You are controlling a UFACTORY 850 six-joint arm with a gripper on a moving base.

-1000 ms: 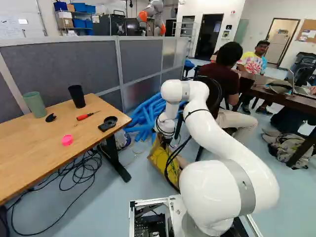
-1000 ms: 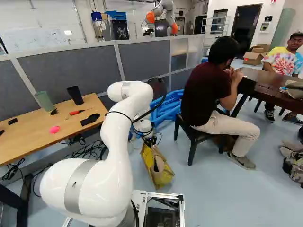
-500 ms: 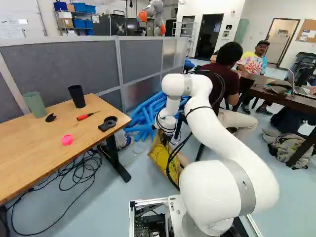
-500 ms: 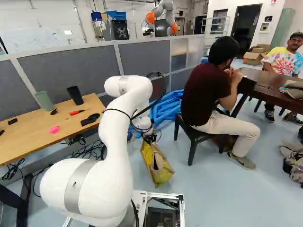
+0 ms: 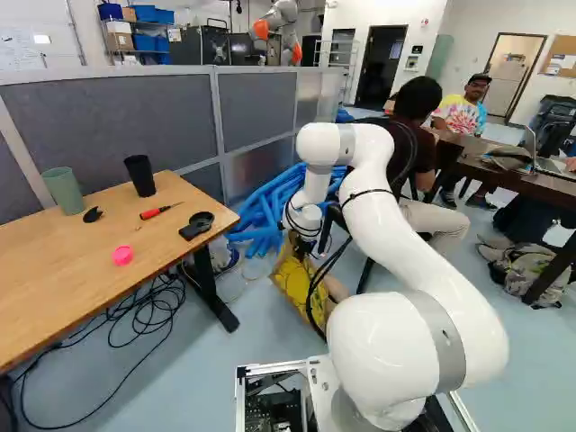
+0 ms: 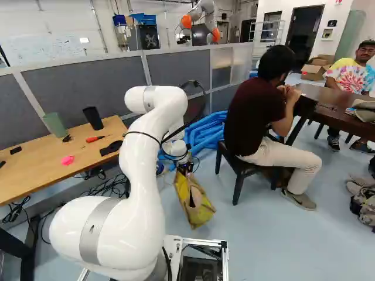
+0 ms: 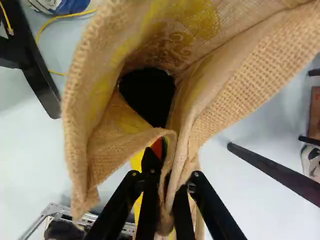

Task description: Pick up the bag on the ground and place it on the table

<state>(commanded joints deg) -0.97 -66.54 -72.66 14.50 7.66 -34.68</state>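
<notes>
Gripper (image 7: 169, 182) pinches bag (image 6: 195, 205) by its folded rim, probably so it hangs mouth-up for the lift; bag sits low, right of the light wooden table (image 5: 67, 270), floor contact unclear.

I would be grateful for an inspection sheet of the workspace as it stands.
Surface: wooden table, bag not on it
Job's things: yellow-and-tan bag, mouth open; floor contact cannot be told
Clutter: green cup, black cup, red-handled tool, pink object, small black items on the table
Gripper: gripper shut on the bag
Cables: black cables looped on the floor
Surroundings: blue tubes, seated person, grey partition
</notes>
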